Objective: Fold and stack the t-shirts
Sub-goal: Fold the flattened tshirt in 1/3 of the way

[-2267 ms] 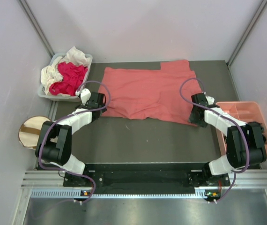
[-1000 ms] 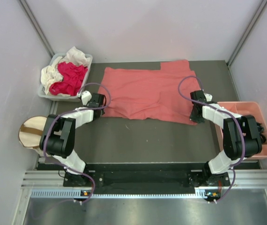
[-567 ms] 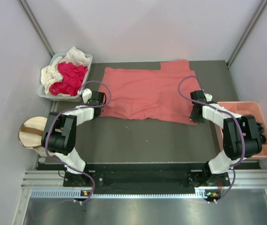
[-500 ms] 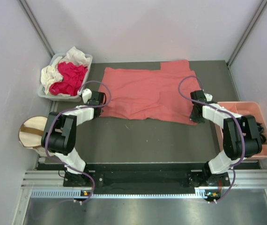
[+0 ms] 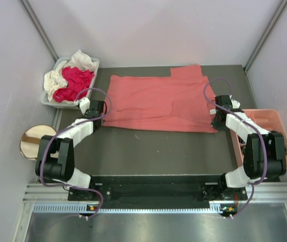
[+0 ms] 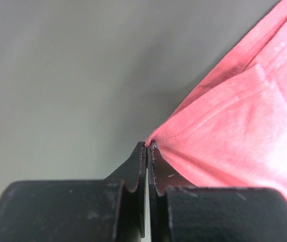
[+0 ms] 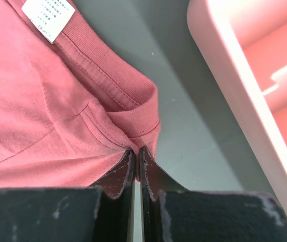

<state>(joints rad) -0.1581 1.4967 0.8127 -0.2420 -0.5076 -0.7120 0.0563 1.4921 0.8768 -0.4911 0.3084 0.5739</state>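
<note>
A large salmon-pink t-shirt point(image 5: 158, 101) lies spread flat across the dark table. My left gripper point(image 5: 102, 113) is at its near-left corner; in the left wrist view the gripper point(image 6: 147, 146) is shut on the hemmed corner of the shirt point(image 6: 234, 126). My right gripper point(image 5: 215, 122) is at the shirt's near-right corner; in the right wrist view the gripper point(image 7: 136, 150) is shut on a fold of the shirt point(image 7: 43, 101) beside the ribbed collar, below the white neck label point(image 7: 48, 19). Magenta-red point(image 5: 75, 81) and cream-white point(image 5: 83, 60) t-shirts lie crumpled in a bin.
The grey bin point(image 5: 95, 62) holding the other shirts stands at the back left. A salmon-pink compartment tray point(image 5: 257, 112) sits close to the right arm, its rim point(image 7: 219, 60) near the right gripper. A cream drum-shaped bin point(image 5: 32, 141) stands at the left edge.
The left gripper has shut on the shirt's corner. Both grippers have moved outward, the left one leftward and the right one rightward, and the shirt's near edge is drawn straighter.
</note>
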